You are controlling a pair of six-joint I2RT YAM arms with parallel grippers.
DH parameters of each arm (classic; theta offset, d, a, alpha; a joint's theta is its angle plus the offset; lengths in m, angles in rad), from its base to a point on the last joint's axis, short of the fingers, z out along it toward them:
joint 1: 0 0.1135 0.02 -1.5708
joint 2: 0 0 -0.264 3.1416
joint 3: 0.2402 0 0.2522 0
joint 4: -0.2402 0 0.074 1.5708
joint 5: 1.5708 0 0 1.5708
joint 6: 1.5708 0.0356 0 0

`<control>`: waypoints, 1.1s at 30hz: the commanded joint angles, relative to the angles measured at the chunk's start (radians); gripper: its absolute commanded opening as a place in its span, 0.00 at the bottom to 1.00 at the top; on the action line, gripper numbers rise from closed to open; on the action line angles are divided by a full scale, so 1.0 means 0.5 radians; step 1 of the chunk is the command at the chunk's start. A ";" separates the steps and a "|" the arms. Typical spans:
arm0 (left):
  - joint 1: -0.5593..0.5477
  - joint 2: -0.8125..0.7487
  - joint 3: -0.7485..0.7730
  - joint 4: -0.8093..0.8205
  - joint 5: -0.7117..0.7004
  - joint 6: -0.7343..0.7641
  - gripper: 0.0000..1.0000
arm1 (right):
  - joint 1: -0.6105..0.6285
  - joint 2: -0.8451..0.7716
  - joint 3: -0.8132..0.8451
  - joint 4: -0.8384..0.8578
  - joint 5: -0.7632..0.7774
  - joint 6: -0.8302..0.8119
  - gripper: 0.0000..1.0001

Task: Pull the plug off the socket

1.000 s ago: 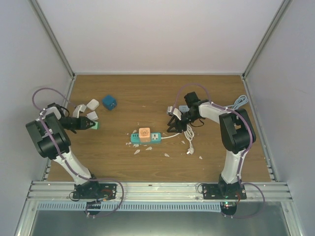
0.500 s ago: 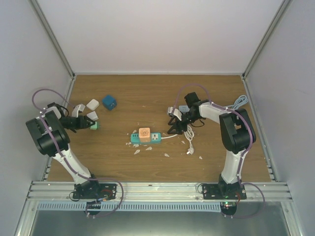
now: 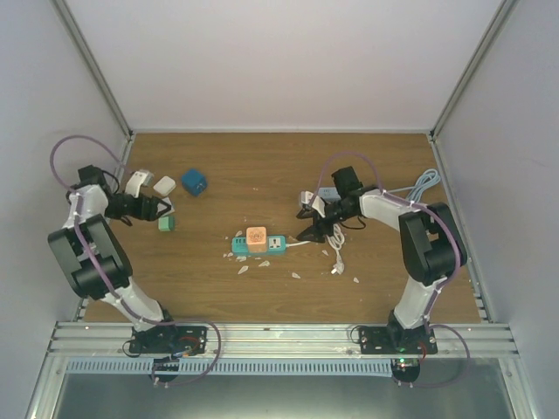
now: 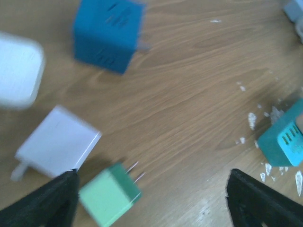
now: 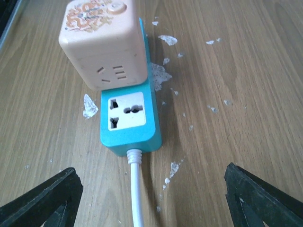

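A small green plug (image 4: 110,194) lies loose on the wooden table with its two prongs bare, beside my left gripper (image 4: 151,201), which is open and holds nothing. From above, the green plug (image 3: 166,223) rests just below the left gripper (image 3: 150,209). The teal socket strip (image 5: 130,113) lies mid-table with a peach cube plug (image 5: 102,40) seated in it and one socket bare. My right gripper (image 5: 151,198) is open, its fingers wide on either side of the strip's white cord (image 5: 136,194). From above, the right gripper (image 3: 308,229) sits just right of the strip (image 3: 278,243).
A blue cube adapter (image 4: 108,33) and two white adapters (image 4: 59,142) (image 4: 19,71) lie near the left gripper. White flakes (image 3: 243,269) dot the wood around the strip. A coiled white cable (image 3: 336,253) lies by the right arm, and grey cable (image 3: 425,182) sits at the right wall.
My left gripper opened, let go of the green plug and rose. My right gripper also opened by the strip's cord end. The strip stayed put.
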 commanded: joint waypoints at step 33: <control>-1.786 -0.312 -0.439 0.563 -0.141 0.591 0.89 | 0.444 0.104 -0.066 0.459 0.230 0.110 0.92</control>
